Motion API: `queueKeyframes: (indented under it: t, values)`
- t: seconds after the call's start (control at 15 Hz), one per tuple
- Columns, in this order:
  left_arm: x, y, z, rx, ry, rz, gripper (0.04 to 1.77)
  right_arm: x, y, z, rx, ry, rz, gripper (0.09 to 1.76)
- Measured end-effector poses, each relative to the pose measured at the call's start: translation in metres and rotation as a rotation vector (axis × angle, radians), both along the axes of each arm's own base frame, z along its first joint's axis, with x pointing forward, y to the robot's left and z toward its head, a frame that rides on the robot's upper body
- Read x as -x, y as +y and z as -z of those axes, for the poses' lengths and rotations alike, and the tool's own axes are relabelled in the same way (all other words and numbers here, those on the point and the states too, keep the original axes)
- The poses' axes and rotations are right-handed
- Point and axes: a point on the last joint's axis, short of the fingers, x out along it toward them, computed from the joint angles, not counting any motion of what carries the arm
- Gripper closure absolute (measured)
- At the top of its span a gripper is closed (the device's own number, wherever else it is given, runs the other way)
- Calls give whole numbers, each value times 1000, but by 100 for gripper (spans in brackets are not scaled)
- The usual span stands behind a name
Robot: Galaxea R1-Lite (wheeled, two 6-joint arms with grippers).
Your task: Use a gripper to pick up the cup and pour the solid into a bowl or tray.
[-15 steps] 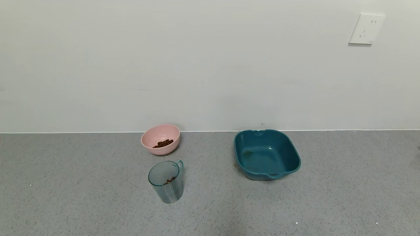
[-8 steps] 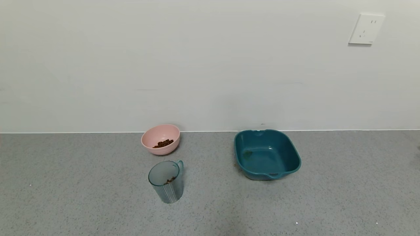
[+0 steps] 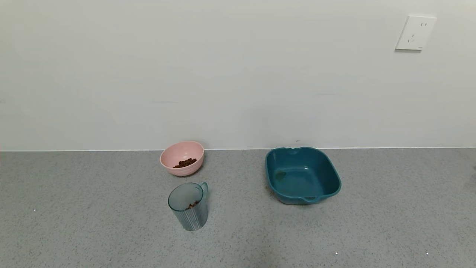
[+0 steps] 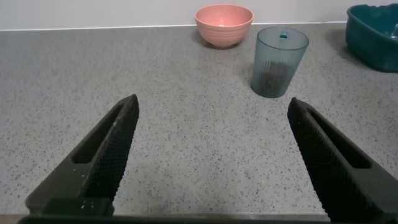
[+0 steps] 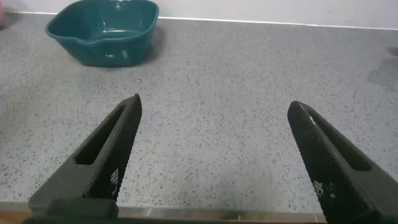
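Note:
The ribbed teal-grey cup (image 3: pixel 188 206) stands upright on the grey counter with a few brown pellets (image 3: pixel 193 204) in its bottom and its handle toward the wall. It also shows in the left wrist view (image 4: pixel 279 61). The pale-pink bowl (image 3: pixel 182 158) sits behind it near the wall and holds brown pellets (image 3: pixel 185 162); it also shows in the left wrist view (image 4: pixel 224 25). My left gripper (image 4: pixel 211 102) is open and empty, raised over the counter, well short of the cup. My right gripper (image 5: pixel 213 102) is open and empty over bare counter. Neither gripper shows in the head view.
A dark-teal squarish tray (image 3: pixel 302 175) stands to the right of the cup, near the wall; it also shows in the right wrist view (image 5: pixel 102 30). The white wall runs along the counter's back edge, with a socket plate (image 3: pixel 415 32) high on the right.

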Motion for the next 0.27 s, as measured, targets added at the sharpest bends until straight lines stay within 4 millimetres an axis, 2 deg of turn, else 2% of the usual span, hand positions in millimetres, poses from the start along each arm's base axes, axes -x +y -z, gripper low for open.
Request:
queueKeyframes:
  t: [0.27]
  values:
    - [0, 0, 0, 1, 0, 0, 9, 0, 0, 0, -1, 0, 0, 14]
